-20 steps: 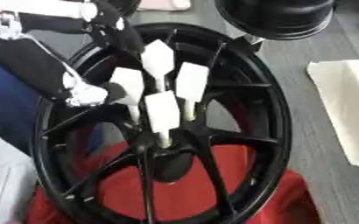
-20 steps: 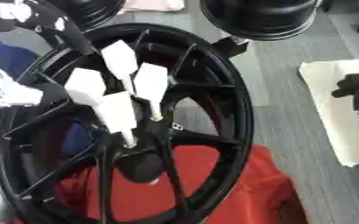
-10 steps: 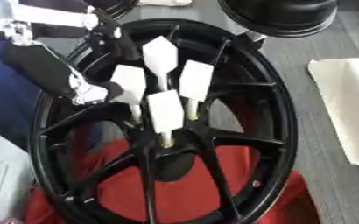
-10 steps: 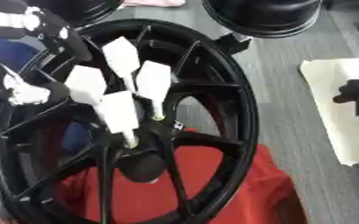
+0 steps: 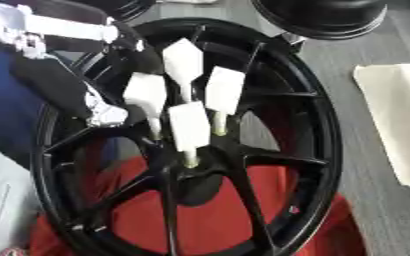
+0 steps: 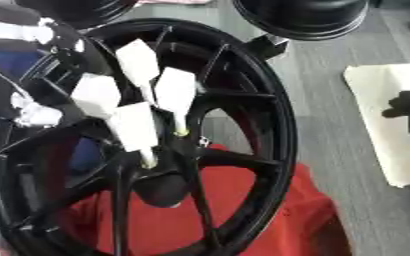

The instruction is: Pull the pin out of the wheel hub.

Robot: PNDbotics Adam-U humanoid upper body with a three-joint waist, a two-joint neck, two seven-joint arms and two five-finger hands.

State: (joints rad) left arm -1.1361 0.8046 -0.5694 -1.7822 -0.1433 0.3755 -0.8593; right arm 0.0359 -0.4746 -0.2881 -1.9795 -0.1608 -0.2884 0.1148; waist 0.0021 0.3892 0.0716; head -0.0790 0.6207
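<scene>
Pin [image 5: 189,130] upright in wheel hub [image 5: 195,170], white head up.

Left arm [image 5: 49,82]: black, with white and silver fittings, entered from the upper left corner and run diagonally down toward the centre. A pale white-silver segment [image 5: 61,27] is carried across its upper part, and a dark, broad finger of the left hand is set below it. Left hand [image 5: 103,113]: seen large, silver-white and black; its fingers are spread open. Right hand [image 6: 407,109]: black, shown partly at the right edge in the right eye view only, held low and well apart from the left arm; its pose is not discernible.
</scene>
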